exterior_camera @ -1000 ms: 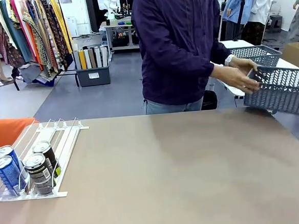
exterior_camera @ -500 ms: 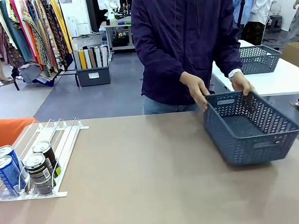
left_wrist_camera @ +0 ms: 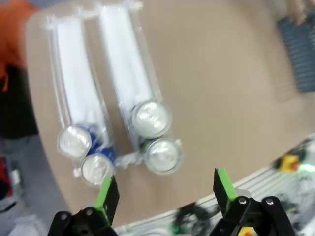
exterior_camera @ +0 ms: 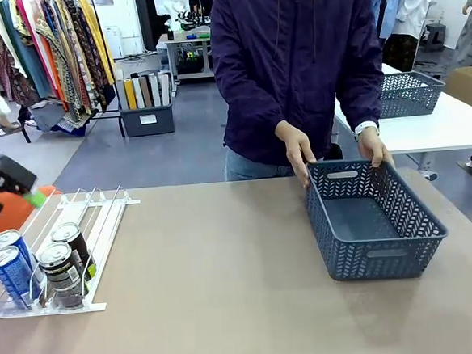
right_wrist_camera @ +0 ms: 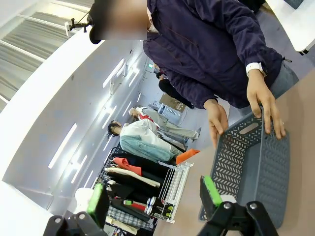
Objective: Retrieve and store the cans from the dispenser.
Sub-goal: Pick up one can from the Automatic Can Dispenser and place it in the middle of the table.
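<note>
Left wrist view, looking straight down: hovering over the dispenser point(left_wrist_camera: 78, 83) with the left gripper point(left_wrist_camera: 162, 181) spread wide, pinching nothing, apart from everything below. Four cans point(left_wrist_camera: 151, 118) crowded at the lanes' end nearest the robot, two blue in one lane and two dark in the next, silver tops up. From the front, blurred at the picture's far left edge, above the dispenser's upper end. Across the table point(exterior_camera: 228, 299), toward its right side, a grey mesh basket point(exterior_camera: 379, 260) standing flat, with the person's hands point(exterior_camera: 299, 152) on its far rim. Right wrist view: right gripper point(right_wrist_camera: 153, 196) likewise gaping and empty, well apart from that basket, which lies beyond its fingers.
</note>
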Robot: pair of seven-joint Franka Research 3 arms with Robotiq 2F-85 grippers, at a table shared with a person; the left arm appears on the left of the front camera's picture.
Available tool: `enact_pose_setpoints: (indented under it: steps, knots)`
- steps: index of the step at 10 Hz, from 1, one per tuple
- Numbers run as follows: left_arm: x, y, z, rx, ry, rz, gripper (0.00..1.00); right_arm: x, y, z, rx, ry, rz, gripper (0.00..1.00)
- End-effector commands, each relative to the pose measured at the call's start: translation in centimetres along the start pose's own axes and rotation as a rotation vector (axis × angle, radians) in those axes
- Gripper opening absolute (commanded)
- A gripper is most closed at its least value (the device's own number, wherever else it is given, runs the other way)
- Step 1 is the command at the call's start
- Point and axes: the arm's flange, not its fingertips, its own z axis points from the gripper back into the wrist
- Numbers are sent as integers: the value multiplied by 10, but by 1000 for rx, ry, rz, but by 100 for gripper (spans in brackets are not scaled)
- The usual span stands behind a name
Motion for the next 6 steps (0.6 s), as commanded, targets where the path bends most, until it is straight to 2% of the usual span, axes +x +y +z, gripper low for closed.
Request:
enact_pose_setpoints:
  steps: [1, 2, 3, 5, 6]
  knots:
    - [2, -21, -21, 182, 207, -100, 100, 3, 5, -2, 20, -21, -11, 100]
    - [3, -28, -27, 145, 227, -144, 100, 3, 5, -2, 20, -21, -11, 100]
    - [-1, -15, -16, 119, 93, -41, 100, 3, 5, -2, 20, -21, -11, 100]
    - [-1, -15, -16, 119, 93, -41, 100, 3, 5, -2, 20, -21, -11, 100]
    - [0, -26, -27, 145, 153, -82, 100, 3, 5, -2, 20, -21, -11, 100]
